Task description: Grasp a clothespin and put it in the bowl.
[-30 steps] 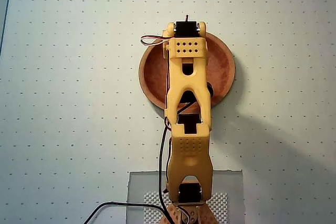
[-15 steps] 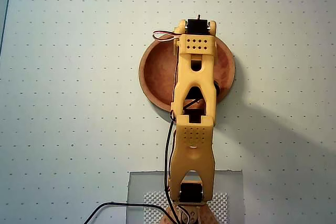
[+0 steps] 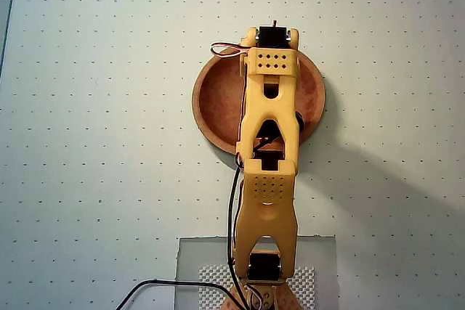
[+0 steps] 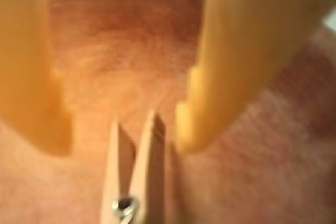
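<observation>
The clothespin (image 4: 134,174) lay on the floor of the bowl (image 4: 131,51), prongs pointing up in the wrist view. The yellow fingers (image 4: 210,77) stood spread apart to either side of it, not touching it. Overhead, the arm (image 3: 269,157) reached over the bowl (image 3: 214,99) on the dotted surface (image 3: 94,143).

Yellow arm (image 3: 267,143) — black cable (image 3: 229,215)

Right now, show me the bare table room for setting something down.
Wide bare table lies left and right of the bowl in the overhead view, plus the strip beyond it. The middle is crowded: arm over the bowl, clothespin between the open end effector fingers.
</observation>
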{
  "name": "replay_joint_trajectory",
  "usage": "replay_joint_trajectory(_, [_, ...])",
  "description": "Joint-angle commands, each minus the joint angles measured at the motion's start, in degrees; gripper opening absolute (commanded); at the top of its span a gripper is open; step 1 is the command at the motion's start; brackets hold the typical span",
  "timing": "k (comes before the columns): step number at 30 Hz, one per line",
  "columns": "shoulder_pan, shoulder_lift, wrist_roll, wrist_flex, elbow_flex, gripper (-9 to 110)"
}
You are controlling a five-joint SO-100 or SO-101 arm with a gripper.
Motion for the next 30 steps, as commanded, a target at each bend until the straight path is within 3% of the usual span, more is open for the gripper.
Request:
replay_joint_trajectory(1, [-0.4,3.7,-0.4,1.0,-3.3,18])
replay_joint_trajectory(18, [-1.2,38.6,-0.4,1.1,13.4,17])
replay_joint_trajectory(30, [-1.1,60.5,4.5,0.4,26.5,-4])
